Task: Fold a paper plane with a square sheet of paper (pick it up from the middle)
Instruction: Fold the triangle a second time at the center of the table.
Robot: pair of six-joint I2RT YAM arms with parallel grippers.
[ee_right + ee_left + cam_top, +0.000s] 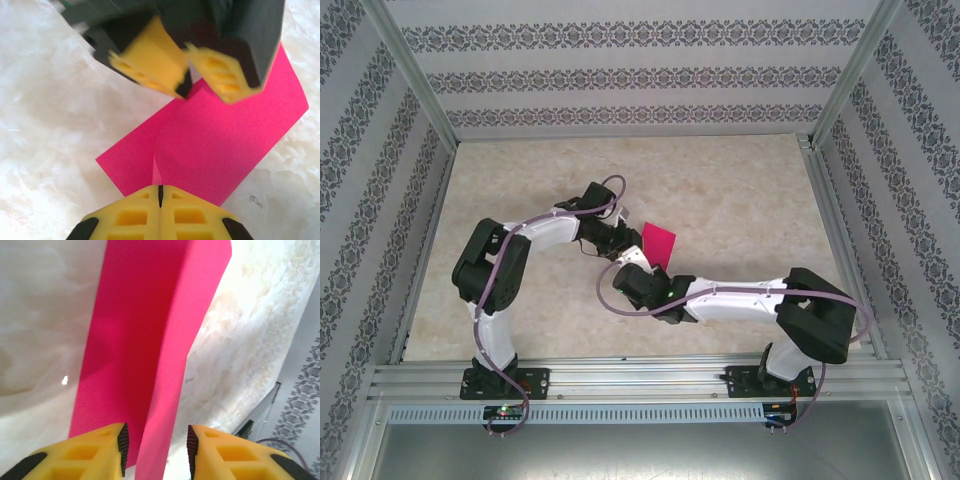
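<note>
Right hand (160, 189) pinched shut on folded pink paper (220, 135), left hand (157, 440) parted astride its raised flap, pale tabletop (50, 100) beneath

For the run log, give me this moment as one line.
phase: folding | paper sheet: creased into ridge | left gripper: open, straddling ridge | right gripper: shut on paper sheet edge

Patterned wallpaper walls (620, 60) enclose a pale marbled tabletop (740, 200).

Left arm (535, 235), right arm (740, 297) meet at paper (659, 243)
</note>
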